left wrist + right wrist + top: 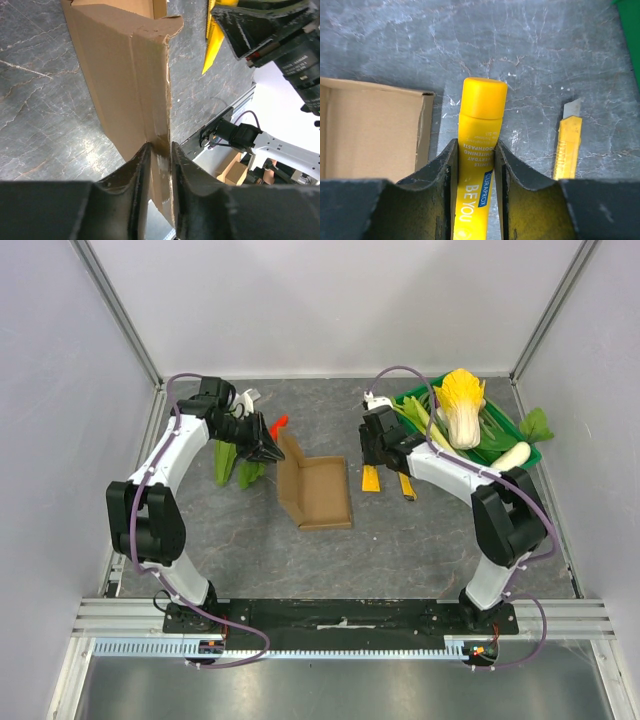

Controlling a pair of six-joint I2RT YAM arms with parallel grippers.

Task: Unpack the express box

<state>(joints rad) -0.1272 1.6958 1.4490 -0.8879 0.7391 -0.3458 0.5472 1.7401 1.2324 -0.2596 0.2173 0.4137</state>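
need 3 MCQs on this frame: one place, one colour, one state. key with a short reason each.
1. Where is the utility knife?
A inside the express box
B on the table beside the tube
C on top of the box

2. What colour is the tube in the right gripper?
A red
B white
C yellow

3. The express box is:
A open
B taped shut
C crushed flat

Key:
1 B, the knife lies on bare table next to the tube.
2 C, the tube is yellow from cap to body.
3 A, the flap is raised at the left gripper and the inside shows.
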